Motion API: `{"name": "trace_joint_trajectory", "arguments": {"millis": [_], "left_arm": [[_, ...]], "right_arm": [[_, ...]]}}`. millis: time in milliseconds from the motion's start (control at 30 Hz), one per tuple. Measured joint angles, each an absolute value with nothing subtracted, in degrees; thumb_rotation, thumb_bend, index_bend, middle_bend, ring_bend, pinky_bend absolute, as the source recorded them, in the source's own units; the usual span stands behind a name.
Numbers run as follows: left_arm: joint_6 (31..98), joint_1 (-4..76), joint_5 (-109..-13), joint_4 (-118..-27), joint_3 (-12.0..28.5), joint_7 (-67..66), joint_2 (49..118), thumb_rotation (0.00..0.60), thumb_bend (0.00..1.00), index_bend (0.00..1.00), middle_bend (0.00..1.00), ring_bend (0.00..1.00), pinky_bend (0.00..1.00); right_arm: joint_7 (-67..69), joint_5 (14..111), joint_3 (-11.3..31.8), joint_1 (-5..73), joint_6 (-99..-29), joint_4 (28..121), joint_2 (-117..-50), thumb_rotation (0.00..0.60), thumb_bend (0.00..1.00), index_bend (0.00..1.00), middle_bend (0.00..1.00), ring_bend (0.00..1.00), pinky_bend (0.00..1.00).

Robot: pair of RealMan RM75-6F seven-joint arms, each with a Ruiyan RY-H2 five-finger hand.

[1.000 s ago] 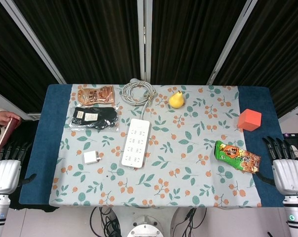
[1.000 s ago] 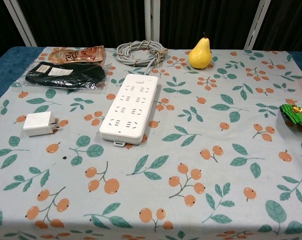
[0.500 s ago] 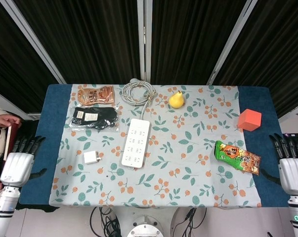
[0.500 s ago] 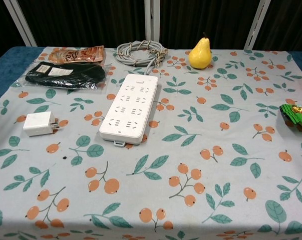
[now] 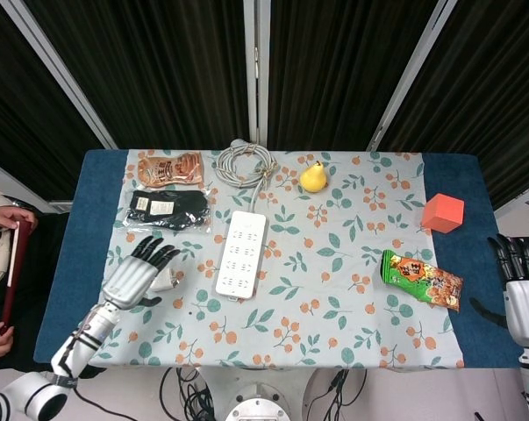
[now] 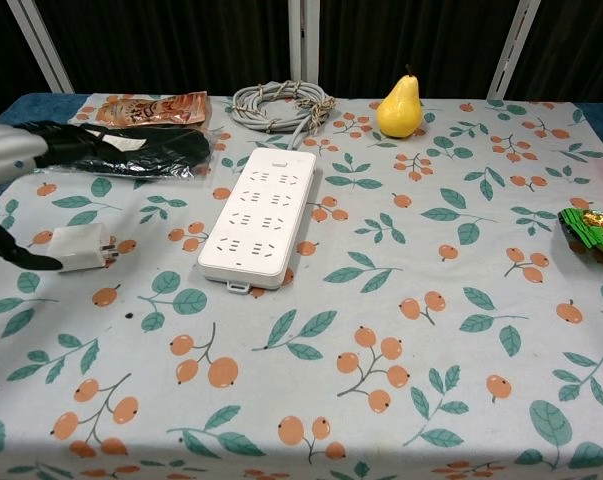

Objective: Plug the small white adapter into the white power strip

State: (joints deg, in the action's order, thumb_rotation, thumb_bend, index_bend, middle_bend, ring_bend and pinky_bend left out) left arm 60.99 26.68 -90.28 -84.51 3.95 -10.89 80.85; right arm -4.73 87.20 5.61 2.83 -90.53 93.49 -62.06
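Left hand (image 5: pixel 139 274) spread, empty, over adapter (image 6: pixel 79 247) at lower left; could nudge it away by closing off-centre.

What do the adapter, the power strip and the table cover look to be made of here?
Adapter: white moulded plastic, smooth, with metal prongs toward the strip. Power strip: same matte white plastic, rigid, slotted sockets. Table cover: probably printed cloth or vinyl, lying flat with a fruit-and-leaf print; which one is unclear.

— Adapter (image 6: pixel 78 247)?
— Small white cube, on its side on the cloth, prongs pointing toward the strip, unplugged.
— Power strip (image 6: pixel 260 215)?
— Long, white, flat, sockets up, just right of the adapter, apart from it.
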Motion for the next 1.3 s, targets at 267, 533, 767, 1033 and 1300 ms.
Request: {"name": "trace_joint_trajectory", "arguments": {"millis": [267, 533, 767, 1033, 1300], "left_arm": [[60.6, 27.1, -87.6, -80.3, 3.3, -14.0, 83.6, 0.600, 0.00, 0.12, 0.11, 0.01, 0.00], [61.8, 27.0, -86.6, -76.5, 3.3, -10.1, 85.1, 0.600, 0.00, 0.12, 0.11, 0.01, 0.00], [62.8, 27.7, -86.5, -71.7, 3.7, -4.6, 86.6, 0.600, 0.00, 0.12, 0.11, 0.01, 0.00], [61.9, 29.6, -85.6, -67.5, 4.6, -1.8, 87.9, 0.600, 0.00, 0.12, 0.11, 0.01, 0.00], [61.2, 30.6, -86.0, -67.4, 3.9, 0.2, 87.6, 0.600, 0.00, 0.19, 0.14, 0.01, 0.00]], "right_arm": [[-3.7, 87.0, 5.5, 2.4, -90.9, 92.6, -62.4, 0.600, 0.04, 0.00, 0.07, 0.00, 0.00], [-2.8, 87.0, 5.6, 2.4, -90.8, 92.0, -62.9, 0.600, 0.04, 0.00, 0.07, 0.00, 0.00], [-2.6, 86.7, 5.7, 2.3, -90.9, 91.9, -63.0, 0.600, 0.04, 0.00, 0.07, 0.00, 0.00], [-2.6, 86.6, 5.9, 2.1, -91.1, 91.9, -63.1, 0.600, 0.04, 0.00, 0.07, 0.00, 0.00], [-2.5, 86.5, 5.9, 1.9, -91.3, 91.9, -63.1, 0.600, 0.04, 0.00, 0.07, 0.00, 0.00]]}}
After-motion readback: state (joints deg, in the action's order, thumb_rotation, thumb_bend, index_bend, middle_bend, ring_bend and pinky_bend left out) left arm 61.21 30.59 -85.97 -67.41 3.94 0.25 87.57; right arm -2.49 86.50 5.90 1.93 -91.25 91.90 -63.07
